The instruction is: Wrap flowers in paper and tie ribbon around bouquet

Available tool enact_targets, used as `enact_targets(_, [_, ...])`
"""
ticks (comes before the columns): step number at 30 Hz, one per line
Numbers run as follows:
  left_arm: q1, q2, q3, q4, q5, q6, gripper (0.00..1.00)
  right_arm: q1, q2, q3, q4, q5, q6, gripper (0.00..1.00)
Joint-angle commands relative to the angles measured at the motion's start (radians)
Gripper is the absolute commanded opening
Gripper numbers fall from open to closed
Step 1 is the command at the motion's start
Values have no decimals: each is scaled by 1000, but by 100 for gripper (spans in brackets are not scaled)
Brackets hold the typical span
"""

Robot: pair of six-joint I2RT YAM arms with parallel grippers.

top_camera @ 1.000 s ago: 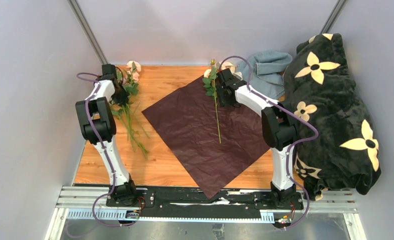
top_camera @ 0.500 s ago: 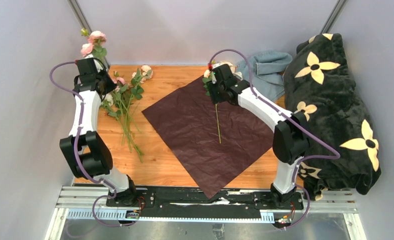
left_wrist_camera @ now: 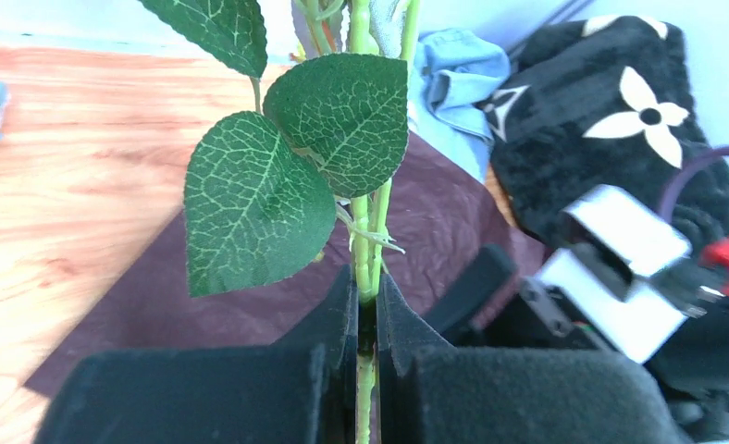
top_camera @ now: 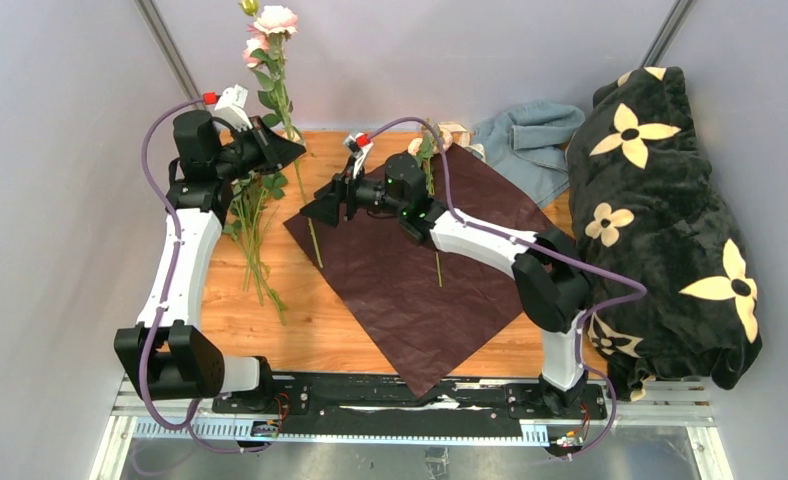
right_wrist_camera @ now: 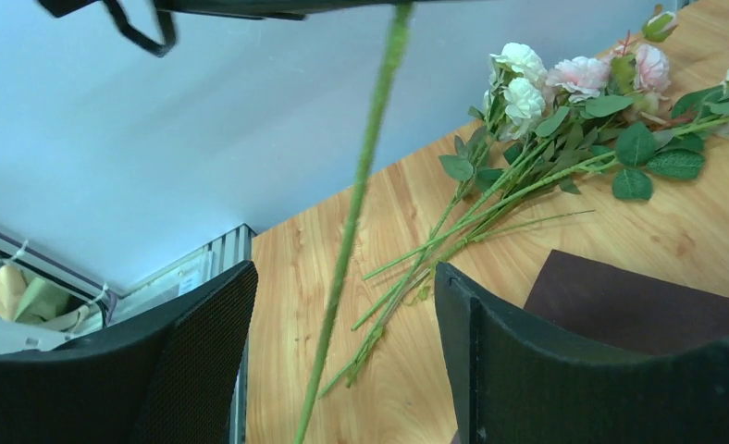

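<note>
Left gripper (left_wrist_camera: 365, 310): clamped tight on a raised rose stem (right_wrist_camera: 372, 139), its blooms high over the far left corner of the tabletop (top_camera: 305, 335).
Right gripper (right_wrist_camera: 342, 282): jaws spread wide on either side of the stem's lower part, touching nothing.
Burgundy paper (top_camera: 410, 290): flat at mid-tabletop, set like a diamond, with 1 laid stem (top_camera: 435, 245) near its far corner.
Loose flowers (top_camera: 255, 240): along the tabletop's left edge, off the paper.
Ribbon: not seen in any view.
Risk, handover: the thin stem hangs slanted and free, so closing off-centre would likely miss it or bend it.
Risk, timing: if the left gripper lets go before the right one bites, the stem probably drops outside the paper.
Risk, paper: a low pass by the right arm could drag the sheet and shift the laid stem.
</note>
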Motion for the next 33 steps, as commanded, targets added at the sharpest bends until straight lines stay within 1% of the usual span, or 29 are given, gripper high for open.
enact_targets(1, [-20,-15,-39,63,100,-50,0,27,64,51,150,-4,108,74])
enact_targets(2, [-22,-15,-45,69,109,-55,0,30,68,54,128,18,101,72])
enact_targets(4, [-28,-19,-58,79,116,-69,0,31,78,51,120,37,100,64])
enact_targets(5, [-31,-21,-62,82,118,-71,0,31,82,51,121,37,101,61])
enact_targets(6, [-34,-21,-68,86,118,-72,0,31,86,55,121,33,104,55])
enact_targets(7, [-39,-21,-72,86,120,-74,0,31,90,59,115,28,105,39])
enact_targets(8, [-38,-20,-74,86,122,-73,0,31,95,66,96,33,105,21])
enact_targets(9, [-39,-20,-75,85,122,-72,0,31,93,67,80,40,102,5])
enact_targets(10, [-40,-18,-71,80,123,-62,0,28,88,64,56,51,96,0])
enact_targets(11, [-39,-17,-65,68,119,-42,4,21,73,54,23,69,89,0])
enact_targets(12, [-39,-14,-51,39,111,-8,26,11,54,38,-1,86,91,0])
enact_targets(13, [-39,-12,-31,-8,83,54,59,-6,39,15,-15,103,97,0])
enact_targets(14, [-39,-8,4,-84,22,145,89,-23,8,-17,-45,132,102,0])
enact_targets(15, [-40,-4,41,-170,-76,262,98,-44,-40,-53,-89,168,102,0])
enact_targets(16, [-40,1,70,-236,-193,350,100,-65,-79,-92,-133,230,96,0])
enact_targets(18, [-38,19,114,-346,-479,516,100,-105,-158,-167,-231,306,56,0])
enact_targets(19, [-38,42,122,-384,-588,584,100,-121,-189,-200,-293,358,21,0])
enact_targets(21, [-35,81,106,-428,-736,698,100,-145,-231,-235,-438,480,-67,0])
enact_targets(22, [-28,104,85,-436,-777,737,100,-153,-243,-245,-507,538,-110,0])
enact_targets(24, [-5,154,41,-441,-792,769,100,-166,-247,-255,-623,641,-166,0])
enact_targets(26, [28,219,26,-462,-756,776,100,-185,-235,-265,-681,681,-180,0])
enact_targets(27, [45,258,34,-476,-734,777,96,-196,-222,-265,-698,684,-178,0])
enact_targets(29, [59,328,44,-489,-717,782,85,-223,-188,-258,-727,683,-161,1])
enact_targets(30, [61,357,46,-487,-715,784,80,-237,-168,-252,-740,694,-144,7])
enact_targets(32, [60,410,54,-484,-701,785,69,-267,-116,-240,-750,703,-124,33])
enact_targets(33, [60,441,61,-484,-692,780,63,-278,-93,-228,-766,701,-115,42])
